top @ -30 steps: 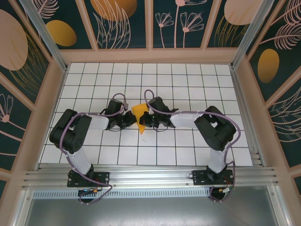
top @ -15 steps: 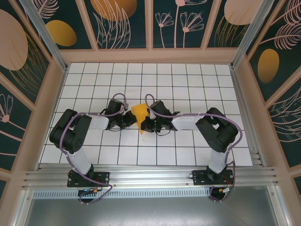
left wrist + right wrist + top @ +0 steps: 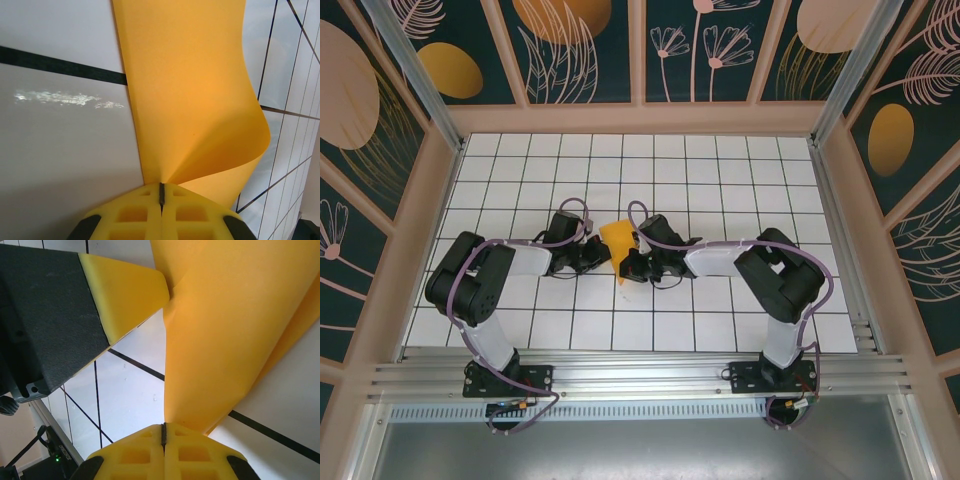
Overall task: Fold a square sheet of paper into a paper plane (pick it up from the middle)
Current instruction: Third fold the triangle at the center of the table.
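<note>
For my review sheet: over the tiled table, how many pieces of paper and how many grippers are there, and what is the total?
Paper: 1, the orange-yellow paper, partly folded and curled
Grippers: 2, the left gripper and the right gripper, each shut on the paper
Total: 3

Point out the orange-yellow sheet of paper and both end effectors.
sheet of paper (image 3: 616, 240): top external view, on its broad orange face.
left end effector (image 3: 161, 186): left wrist view, on the seam between its shut fingertips.
right end effector (image 3: 163, 427): right wrist view, on the seam between its shut fingertips.
</note>
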